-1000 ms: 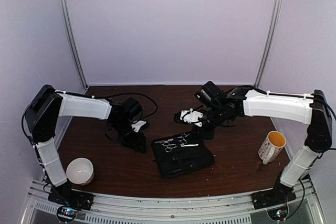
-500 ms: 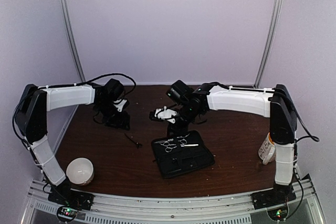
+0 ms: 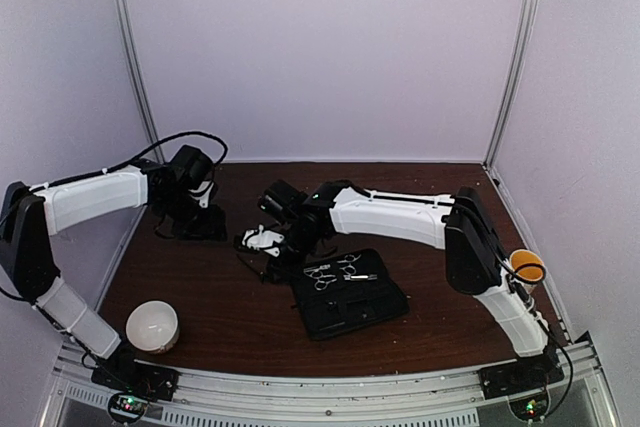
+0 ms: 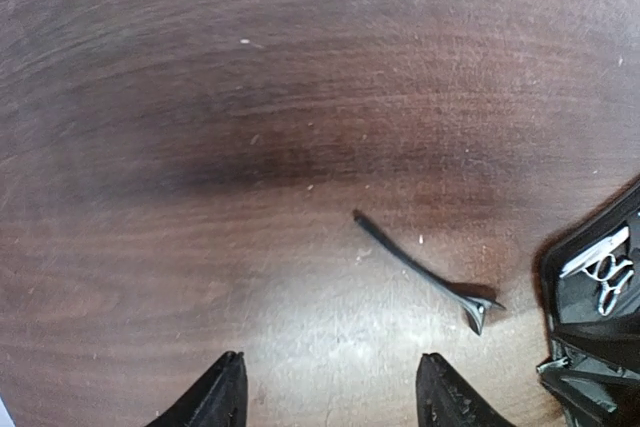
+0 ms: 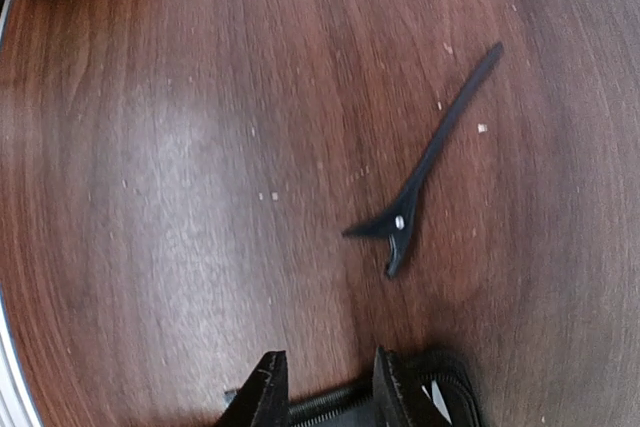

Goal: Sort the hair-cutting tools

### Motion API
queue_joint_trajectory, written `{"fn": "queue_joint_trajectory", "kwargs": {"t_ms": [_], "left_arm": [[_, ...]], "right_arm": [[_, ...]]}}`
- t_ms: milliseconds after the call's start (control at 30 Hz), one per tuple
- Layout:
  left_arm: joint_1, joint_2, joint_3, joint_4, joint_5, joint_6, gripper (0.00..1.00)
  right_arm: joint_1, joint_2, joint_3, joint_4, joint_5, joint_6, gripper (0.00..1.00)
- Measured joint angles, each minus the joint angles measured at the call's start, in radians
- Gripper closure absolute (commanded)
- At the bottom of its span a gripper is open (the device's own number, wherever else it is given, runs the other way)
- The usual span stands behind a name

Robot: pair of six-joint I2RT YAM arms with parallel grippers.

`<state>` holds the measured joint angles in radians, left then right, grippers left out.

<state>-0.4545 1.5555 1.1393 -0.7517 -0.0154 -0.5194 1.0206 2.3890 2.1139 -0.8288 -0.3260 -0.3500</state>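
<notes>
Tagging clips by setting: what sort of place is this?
Likely a robot lab cell, not a salon: left arm and right arm bolted to a metal rail, plain pale walls enclosing a wooden table, scissors staged on a case.

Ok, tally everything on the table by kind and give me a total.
Silver scissors: 2
Black clip: 1 in view
Black case: 1
White bowl: 1
Mug: 1
Total: 6
</notes>
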Motion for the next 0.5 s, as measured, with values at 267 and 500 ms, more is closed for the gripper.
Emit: {"fn": "queue_joint_trajectory", "kwargs": {"t_ms": [267,500], "left_arm": [[0.004,-0.069,-0.049,-0.002,-0.012,-0.031,0.39],[0.006,-0.12,-0.072,-0.01,-0.017,-0.033,0.39]], "right_arm": [[0.006,0.108,0.127,-0.021,0.005,0.019,0.75],[0.006,0.168,0.161,-0.026,0.01,0.032,0.77]]}}
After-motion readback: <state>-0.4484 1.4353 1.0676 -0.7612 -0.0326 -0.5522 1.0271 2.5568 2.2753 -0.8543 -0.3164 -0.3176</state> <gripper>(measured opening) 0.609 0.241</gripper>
